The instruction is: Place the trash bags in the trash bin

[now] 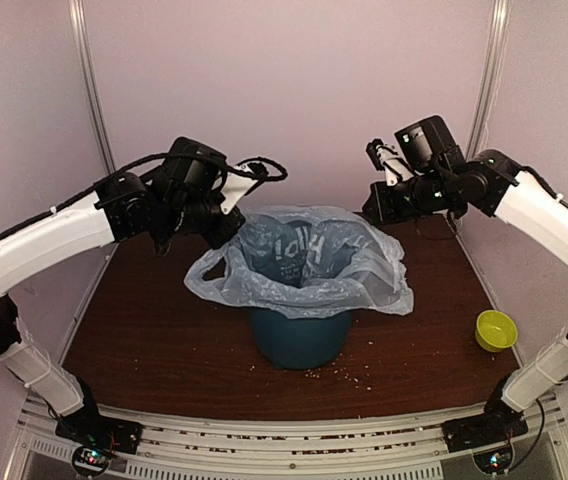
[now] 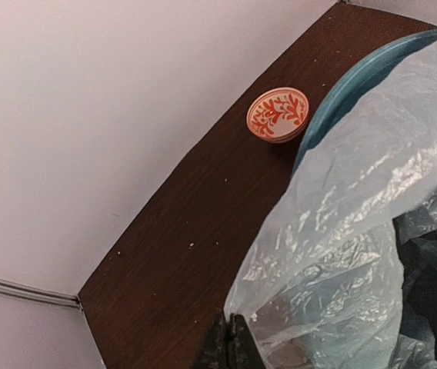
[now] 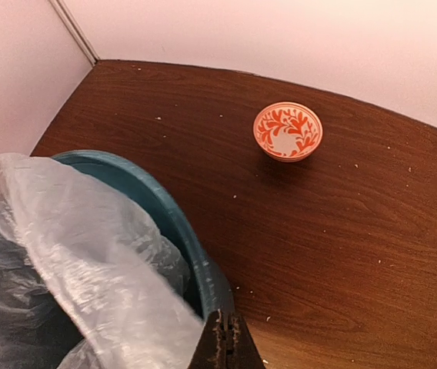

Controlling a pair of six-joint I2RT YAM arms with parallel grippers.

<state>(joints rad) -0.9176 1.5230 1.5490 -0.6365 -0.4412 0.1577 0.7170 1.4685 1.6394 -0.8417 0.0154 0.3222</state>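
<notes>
The teal trash bin (image 1: 299, 340) stands mid-table. The translucent grey-blue trash bag (image 1: 309, 265) lines it, its mouth spread wide and its edges draped over the rim at the front. My left gripper (image 1: 230, 226) is at the bag's back left corner. In the left wrist view its jaws (image 2: 230, 319) are shut, and the bag's edge (image 2: 357, 192) narrows to a point at their tips beside the bin rim (image 2: 357, 77). My right gripper (image 1: 372, 212) is at the back right corner. In the right wrist view it (image 3: 225, 315) is shut over the bin rim (image 3: 165, 207), with the bag (image 3: 72, 246) running to its tips.
A small red-patterned bowl (image 3: 288, 131) sits on the table behind the bin and also shows in the left wrist view (image 2: 278, 115). A lime-green bowl (image 1: 496, 330) sits at the front right. Crumbs lie on the brown table (image 1: 144, 340). Walls close in the back and sides.
</notes>
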